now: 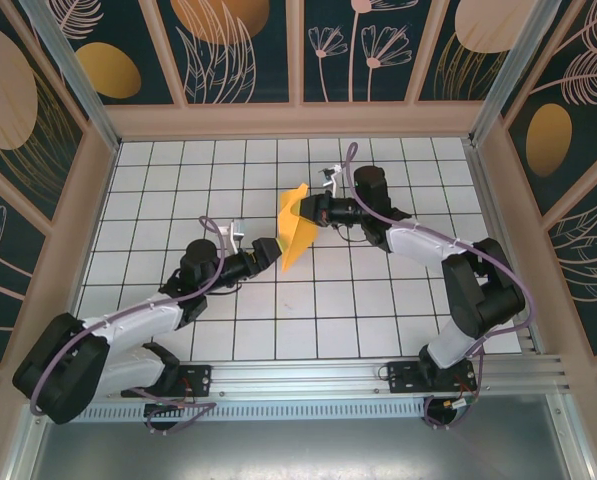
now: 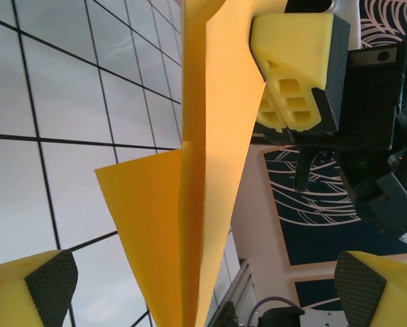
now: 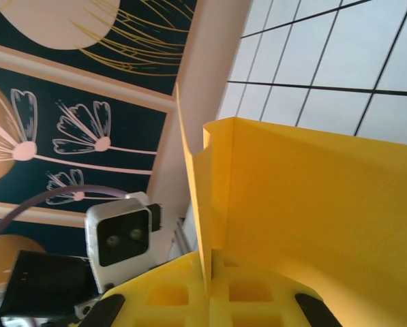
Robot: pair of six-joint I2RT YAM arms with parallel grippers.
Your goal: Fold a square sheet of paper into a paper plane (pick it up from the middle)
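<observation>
The orange-yellow sheet of paper (image 1: 296, 228) is folded along a centre crease into a pointed shape and hangs above the middle of the table. My right gripper (image 1: 313, 213) is shut on its upper edge; in the right wrist view the yellow fingers (image 3: 183, 300) pinch the paper (image 3: 312, 197) between them. My left gripper (image 1: 271, 248) is open at the paper's lower end. In the left wrist view the folded paper (image 2: 210, 204) runs down between the wide-apart fingertips (image 2: 50, 286) without touching either, and the right gripper's fingers (image 2: 295, 68) clamp it at the top.
The white grid table (image 1: 178, 190) is walled by wooden frames with dark floral panels (image 1: 228, 40). A metal rail (image 1: 308, 375) runs along the near edge by the arm bases. The left wrist camera (image 3: 118, 235) sits behind the left fingers.
</observation>
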